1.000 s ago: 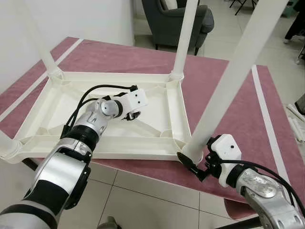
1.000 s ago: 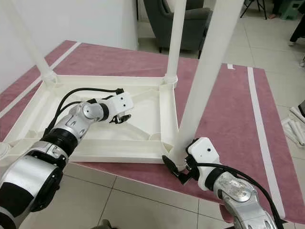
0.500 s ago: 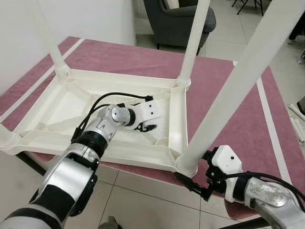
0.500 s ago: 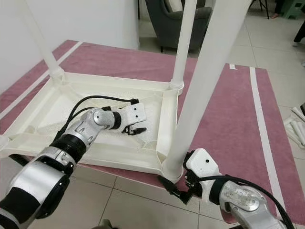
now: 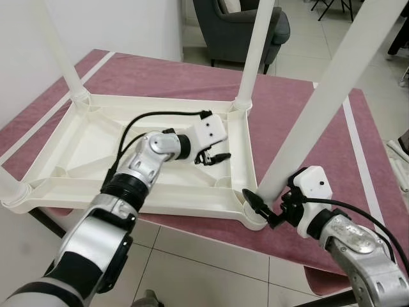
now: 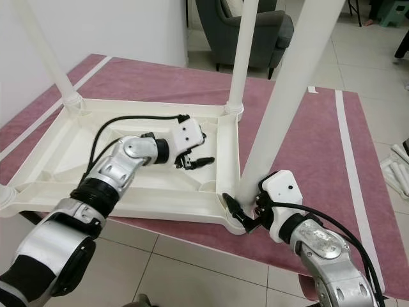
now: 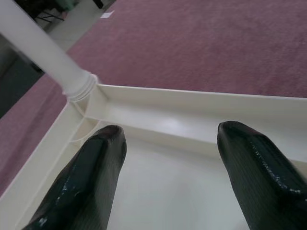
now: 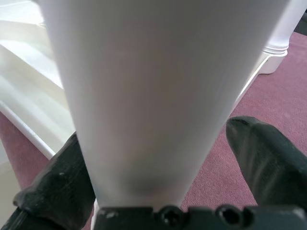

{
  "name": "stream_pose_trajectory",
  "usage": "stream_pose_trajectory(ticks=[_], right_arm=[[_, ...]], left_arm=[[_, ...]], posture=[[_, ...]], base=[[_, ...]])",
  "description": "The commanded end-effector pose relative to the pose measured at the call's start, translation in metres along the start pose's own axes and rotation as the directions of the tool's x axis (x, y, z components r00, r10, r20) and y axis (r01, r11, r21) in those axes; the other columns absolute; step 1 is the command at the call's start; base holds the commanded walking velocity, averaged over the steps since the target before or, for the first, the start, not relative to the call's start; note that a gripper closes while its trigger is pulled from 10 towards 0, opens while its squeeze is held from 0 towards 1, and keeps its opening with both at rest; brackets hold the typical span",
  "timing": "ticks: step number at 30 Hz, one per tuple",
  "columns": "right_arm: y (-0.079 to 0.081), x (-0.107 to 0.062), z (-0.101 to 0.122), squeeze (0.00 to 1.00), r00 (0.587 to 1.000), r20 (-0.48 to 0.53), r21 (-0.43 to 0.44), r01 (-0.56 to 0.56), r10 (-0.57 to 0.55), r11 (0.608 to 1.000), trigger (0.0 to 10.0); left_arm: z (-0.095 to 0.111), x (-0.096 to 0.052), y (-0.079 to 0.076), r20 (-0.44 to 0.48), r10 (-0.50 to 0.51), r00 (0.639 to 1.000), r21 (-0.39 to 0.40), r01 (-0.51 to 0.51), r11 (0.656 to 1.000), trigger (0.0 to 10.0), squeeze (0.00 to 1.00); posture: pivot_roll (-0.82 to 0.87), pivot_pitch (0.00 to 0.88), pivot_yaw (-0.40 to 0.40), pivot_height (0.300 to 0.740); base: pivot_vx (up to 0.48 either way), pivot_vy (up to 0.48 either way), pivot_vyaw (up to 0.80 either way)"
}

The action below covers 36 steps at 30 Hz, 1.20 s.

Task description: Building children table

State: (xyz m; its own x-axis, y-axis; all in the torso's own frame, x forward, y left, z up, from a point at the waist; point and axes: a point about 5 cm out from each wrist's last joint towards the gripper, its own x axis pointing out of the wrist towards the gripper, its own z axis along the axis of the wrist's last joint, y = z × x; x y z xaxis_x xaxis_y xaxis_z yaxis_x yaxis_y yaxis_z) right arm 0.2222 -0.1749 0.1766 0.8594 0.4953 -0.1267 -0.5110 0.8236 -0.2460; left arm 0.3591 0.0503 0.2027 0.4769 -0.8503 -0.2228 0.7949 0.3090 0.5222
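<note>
The upturned children's table [image 5: 160,185] rested on the maroon tabletop [image 5: 300,115] as the right hand [image 5: 267,211], fingers spread around the near-corner leg [image 5: 319,102], steadied it while the left hand [image 5: 216,157] hovered released inside the frame.

Domestic living room. Dark grey armchair [image 5: 239,29] stands on a tiled floor [image 5: 192,256]. Maroon cloth [image 5: 307,109] covers the tabletop

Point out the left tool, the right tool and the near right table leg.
left tool [image 5: 217,157], left eye view, between its fingertips.
right tool [image 5: 261,211], left eye view, between its fingertips.
near right table leg [image 5: 313,112], left eye view, mid-shaft.
</note>
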Motion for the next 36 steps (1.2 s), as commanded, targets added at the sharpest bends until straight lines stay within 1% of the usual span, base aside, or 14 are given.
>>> stream_pose_trajectory(ticks=[1, 5, 6, 8, 9, 14, 16, 18, 22, 25, 28, 34, 35, 36], right_arm=[[0.002, 0.001, 0.0, 0.0, 1.0, 0.007, 0.013, -0.004, 0.004, 1.0, 10.0], [0.006, 0.006, 0.001, 0.0, 1.0, 0.022, 0.028, -0.02, 0.019, 0.999, 10.0], [0.006, 0.006, 0.001, 0.0, 1.0, 0.022, 0.028, -0.02, 0.019, 0.999, 10.0], [0.008, 0.016, -0.001, 0.0, 1.0, 0.028, 0.055, -0.013, 0.011, 0.998, 10.0], [0.009, 0.024, -0.003, 0.0, 1.0, 0.028, 0.072, 0.003, -0.005, 0.997, 10.0], [0.008, 0.029, -0.005, 0.0, 0.999, 0.025, 0.09, 0.02, -0.023, 0.996, 10.0], [0.007, 0.031, -0.007, 0.0, 0.999, 0.022, 0.093, 0.021, -0.023, 0.995, 10.0], [0.006, 0.033, -0.008, 0.0, 1.0, 0.019, 0.095, 0.022, -0.024, 0.995, 10.0], [0.006, 0.033, -0.008, 0.0, 0.999, 0.019, 0.096, 0.027, -0.029, 0.995, 10.0], [0.006, 0.033, -0.008, 0.0, 0.999, 0.02, 0.096, 0.03, -0.032, 0.995, 10.0], [0.006, 0.033, -0.009, 0.0, 0.999, 0.018, 0.096, 0.043, -0.045, 0.994, 10.0], [0.004, 0.032, -0.009, 0.0, 0.998, 0.018, 0.093, 0.05, -0.052, 0.994, 10.0], [0.004, 0.032, -0.009, 0.0, 0.998, 0.019, 0.093, 0.051, -0.053, 0.994, 10.0], [0.004, 0.032, -0.009, 0.0, 0.998, 0.019, 0.093, 0.051, -0.053, 0.994, 10.0]], left_arm=[[-0.009, -0.014, -0.003, -0.021, -0.04, 0.999, -0.034, 0.039, 0.999, 10.0, 0.0], [-0.022, -0.037, -0.009, -0.061, -0.052, 0.997, -0.052, 0.049, 0.997, 10.0, 0.0], [-0.022, -0.037, -0.009, -0.061, -0.052, 0.997, -0.052, 0.049, 0.997, 10.0, 0.0], [-0.045, -0.084, -0.027, -0.124, -0.134, 0.983, -0.134, 0.117, 0.984, 10.0, 0.0], [-0.055, -0.114, -0.039, -0.159, -0.199, 0.967, -0.194, 0.167, 0.967, 10.0, 0.0], [-0.059, -0.136, -0.05, -0.162, -0.262, 0.951, -0.279, 0.21, 0.937, 10.0, 0.0], [-0.055, -0.139, -0.061, -0.113, -0.326, 0.939, -0.317, 0.277, 0.907, 10.0, 0.0], [-0.053, -0.136, -0.069, -0.121, -0.356, 0.926, -0.315, 0.304, 0.899, 10.0, 0.0], [-0.055, -0.122, -0.071, -0.135, -0.355, 0.925, -0.304, 0.302, 0.904, 10.0, 0.0], [-0.053, -0.121, -0.073, -0.133, -0.356, 0.925, -0.307, 0.303, 0.902, 10.0, 0.0], [-0.054, -0.105, -0.075, -0.16, -0.339, 0.927, -0.294, 0.283, 0.913, 10.0, 0.0], [-0.062, -0.098, -0.072, -0.221, -0.332, 0.917, -0.239, 0.279, 0.93, 10.0, 0.0], [-0.062, -0.098, -0.072, -0.228, -0.331, 0.916, -0.226, 0.281, 0.933, 6.6, 0.0], [-0.062, -0.098, -0.072, -0.228, -0.331, 0.916, -0.226, 0.281, 0.933, 6.6, 0.0]], posture=[[0.03, 0.026, 0.052, 0.74], [0.04, 0.026, 0.053, 0.74], [0.04, 0.026, 0.053, 0.74], [0.07, 0.031, 0.038, 0.74], [0.09, 0.037, 0.025, 0.74], [0.11, 0.038, 0.014, 0.74], [0.12, 0.039, 0.008, 0.74], [0.12, 0.038, 0.008, 0.74], [0.11, 0.035, 0.012, 0.74], [0.11, 0.035, 0.012, 0.74], [0.09, 0.033, 0.018, 0.74], [0.08, 0.033, 0.018, 0.74], [0.08, 0.033, 0.019, 0.74], [0.08, 0.033, 0.019, 0.74]], base=[[0.0, 0.0, 0.0], [0.0, 0.0, 0.0], [0.0, 0.0, 0.0], [0.0, 0.0, 0.0], [0.0, 0.0, 0.0], [0.0, 0.0, 0.0], [0.0, 0.0, 0.0], [0.0, 0.0, 0.0], [0.0, 0.0, 0.0], [0.0, 0.0, 0.0], [0.0, 0.0, 0.0], [0.0, 0.0, 0.0], [0.0, 0.0, 0.0], [0.0, 0.0, 0.0]])
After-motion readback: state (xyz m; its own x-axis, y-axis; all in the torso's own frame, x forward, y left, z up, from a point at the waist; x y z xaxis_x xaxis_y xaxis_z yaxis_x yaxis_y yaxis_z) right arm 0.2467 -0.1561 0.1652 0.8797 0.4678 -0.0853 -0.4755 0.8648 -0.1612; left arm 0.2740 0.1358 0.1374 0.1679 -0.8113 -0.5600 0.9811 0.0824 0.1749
